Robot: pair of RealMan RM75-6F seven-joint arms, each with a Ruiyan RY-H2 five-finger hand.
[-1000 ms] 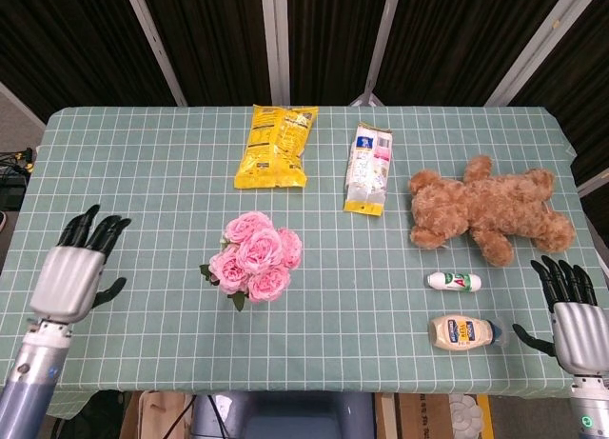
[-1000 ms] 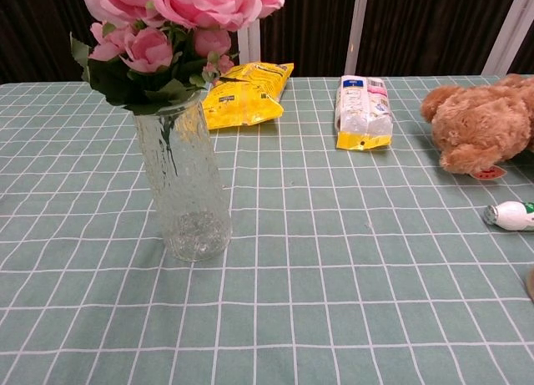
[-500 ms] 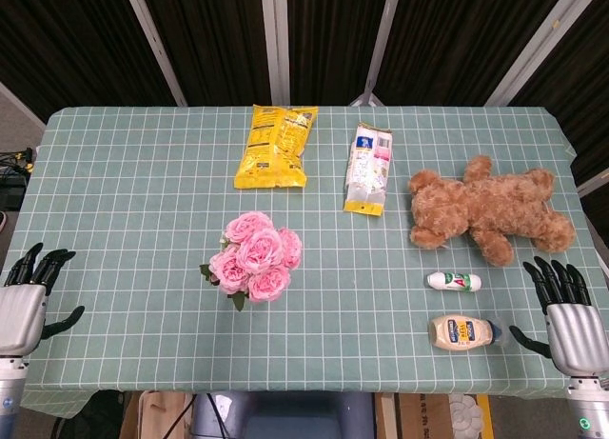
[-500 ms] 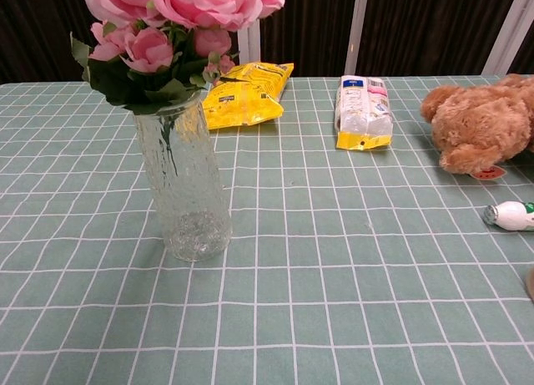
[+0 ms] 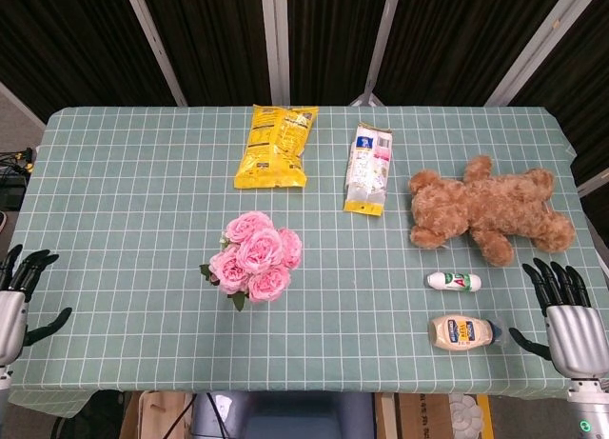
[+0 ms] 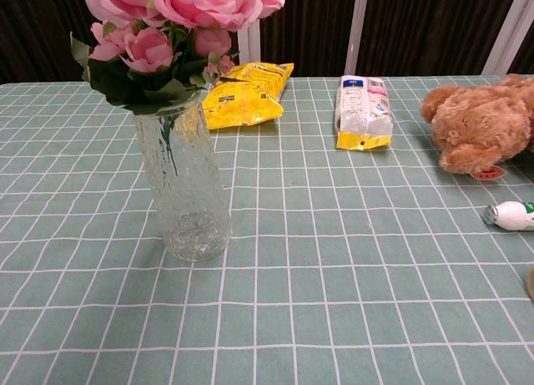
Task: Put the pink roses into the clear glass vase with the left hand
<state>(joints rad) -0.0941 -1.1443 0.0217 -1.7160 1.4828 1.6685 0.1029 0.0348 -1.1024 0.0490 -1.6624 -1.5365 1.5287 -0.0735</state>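
Observation:
The pink roses (image 5: 254, 255) stand upright in the clear glass vase (image 6: 183, 184), their stems down inside the glass and the blooms (image 6: 179, 9) above its rim. Seen from the head view, only the flower heads show, left of the table's middle. My left hand (image 5: 13, 301) is at the far left edge of the head view, over the table's front left corner, fingers spread and holding nothing. Over the front right corner my right hand (image 5: 567, 317) is open too, fingers apart. Neither hand shows in the chest view.
A yellow snack bag (image 5: 275, 146) and a white-pink packet (image 5: 367, 169) lie at the back. A brown teddy bear (image 5: 490, 209) lies at the right. A small white bottle (image 5: 454, 281) and a mayonnaise bottle (image 5: 463, 332) lie near the right hand.
My left hand has drawn back leftward and down, to the view's edge. The right hand has barely moved. Roses and vase have not moved.

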